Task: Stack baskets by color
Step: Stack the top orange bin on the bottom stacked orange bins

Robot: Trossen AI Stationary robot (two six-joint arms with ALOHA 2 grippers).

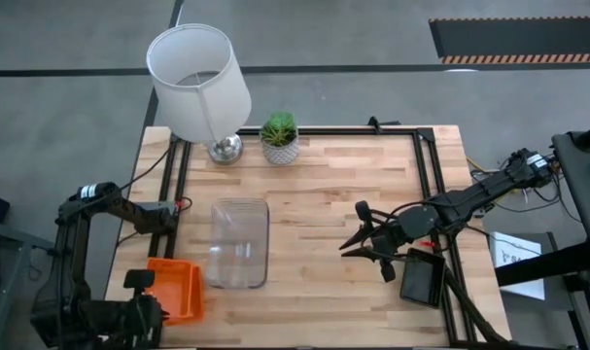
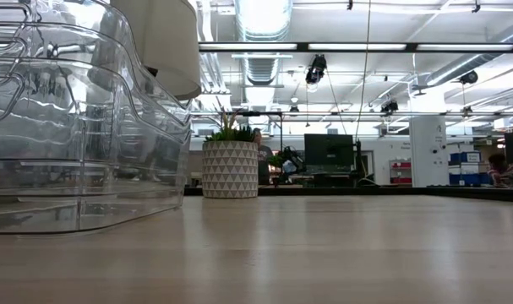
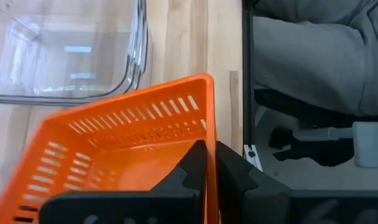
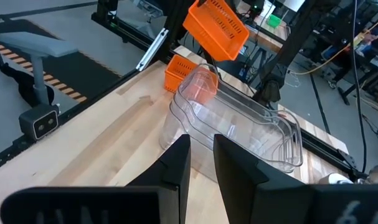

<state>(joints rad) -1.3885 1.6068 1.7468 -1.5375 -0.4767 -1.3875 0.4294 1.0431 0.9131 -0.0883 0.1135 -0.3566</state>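
My left gripper (image 3: 207, 152) is shut on an orange basket (image 1: 175, 290) at the table's near left corner. In the right wrist view this basket (image 4: 217, 28) hangs tilted in the air above a second orange basket (image 4: 178, 72), which rests on the wood. Nested clear baskets (image 1: 238, 243) stand bottom-down on the table right of them. A black basket (image 1: 423, 279) lies near the right edge. My right gripper (image 1: 358, 238) hovers next to it, open, with nothing between its fingers (image 4: 176, 168). My left gripper pinches one side wall of the orange basket at its rim (image 3: 208, 127), with one finger inside the basket and one outside. The fingers come slanting down from above. The basket is lifted clear of the table and hangs tilted.
A lamp with a white shade (image 1: 199, 83) and a white plant pot (image 1: 280, 143) stand at the far edge. Black rails (image 1: 426, 185) frame the table. Bare wood lies between the clear baskets and my right gripper.
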